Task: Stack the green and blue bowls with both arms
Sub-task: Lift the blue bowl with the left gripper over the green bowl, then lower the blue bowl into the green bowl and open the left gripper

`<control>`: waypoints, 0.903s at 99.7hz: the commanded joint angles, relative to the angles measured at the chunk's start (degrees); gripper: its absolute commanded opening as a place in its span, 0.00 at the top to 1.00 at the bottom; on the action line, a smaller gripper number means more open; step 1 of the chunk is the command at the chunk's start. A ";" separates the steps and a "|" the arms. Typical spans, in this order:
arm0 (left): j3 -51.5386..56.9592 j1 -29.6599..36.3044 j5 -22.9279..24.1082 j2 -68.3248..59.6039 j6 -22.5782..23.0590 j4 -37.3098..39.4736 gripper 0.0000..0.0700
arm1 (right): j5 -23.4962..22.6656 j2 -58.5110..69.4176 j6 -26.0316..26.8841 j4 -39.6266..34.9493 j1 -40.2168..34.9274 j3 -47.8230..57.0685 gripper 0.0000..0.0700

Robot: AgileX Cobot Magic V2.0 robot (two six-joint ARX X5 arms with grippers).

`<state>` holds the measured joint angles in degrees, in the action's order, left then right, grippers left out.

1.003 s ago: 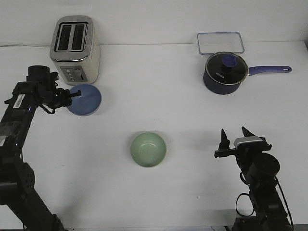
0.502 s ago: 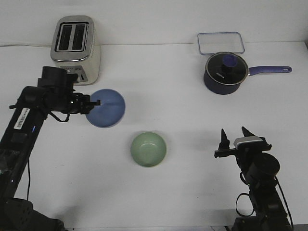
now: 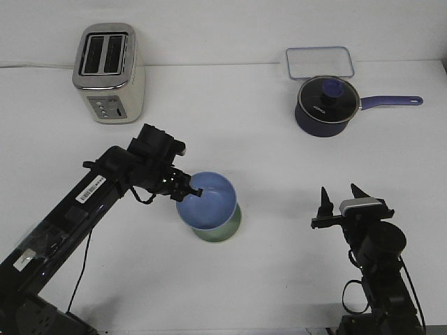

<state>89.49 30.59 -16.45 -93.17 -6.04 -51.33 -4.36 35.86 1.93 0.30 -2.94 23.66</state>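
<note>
Gripper on left arm (image 3: 187,190) pinches rim of blue bowl (image 3: 207,201), carrying it just above green bowl (image 3: 222,230), prob. lined up to nest inside. Right gripper (image 3: 343,198) idles w/ jaws apart, nothing held, well away from bowls. White sticker on left arm, text too small to read. Saucepan (image 3: 323,110) bears white logo, illegible.

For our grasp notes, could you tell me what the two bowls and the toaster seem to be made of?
Blue bowl and green bowl: probably matte plastic or glazed ceramic, given their even colour and lack of sharp glare. Toaster: apparently brushed metal with a shinier chrome top, given its silver reflective sheen.
</note>
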 commanded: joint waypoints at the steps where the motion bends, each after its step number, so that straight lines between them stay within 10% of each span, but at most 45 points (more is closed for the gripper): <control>1: 0.22 1.44 -0.17 -0.85 -1.36 1.05 0.99 | -0.09 0.17 0.63 0.59 -0.04 0.72 0.30; 90: -0.76 2.82 3.08 -5.88 -2.62 1.68 0.98 | -0.09 0.17 0.63 0.57 -0.04 0.72 0.30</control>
<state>87.79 33.12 -13.41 -98.35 -8.34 -49.82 -4.36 35.86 1.93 0.30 -2.94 23.66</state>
